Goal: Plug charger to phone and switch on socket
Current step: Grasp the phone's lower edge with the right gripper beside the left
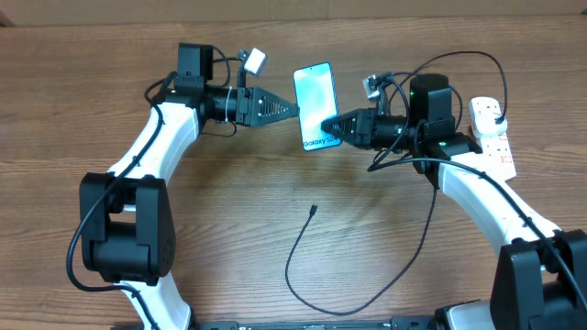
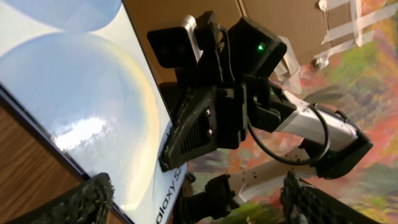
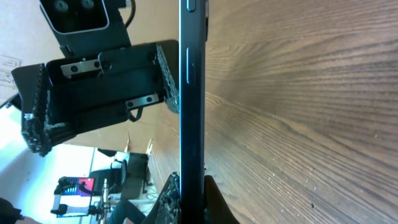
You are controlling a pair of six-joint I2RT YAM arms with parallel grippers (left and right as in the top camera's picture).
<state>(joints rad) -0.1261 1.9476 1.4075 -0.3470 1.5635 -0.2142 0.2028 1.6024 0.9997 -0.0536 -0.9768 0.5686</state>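
The phone (image 1: 315, 92), with a light-blue screen and "Galaxy S24" text, is face up at the table's top middle. My right gripper (image 1: 332, 126) is shut on its lower right corner. In the right wrist view the phone (image 3: 191, 93) is edge-on between the fingers (image 3: 193, 186). My left gripper (image 1: 292, 110) is open at the phone's left edge; its fingers (image 2: 193, 186) are wide apart, with the screen (image 2: 74, 93) to one side. The charger cable (image 1: 303, 247) lies in a loose loop, its tip (image 1: 315, 209) free on the wood. The socket (image 1: 493, 137) lies at the far right.
The cable's far end runs under my right arm toward the socket and is hidden there. A cardboard wall (image 1: 385, 7) runs along the table's back edge. My left gripper body (image 3: 99, 81) shows close beside the phone in the right wrist view.
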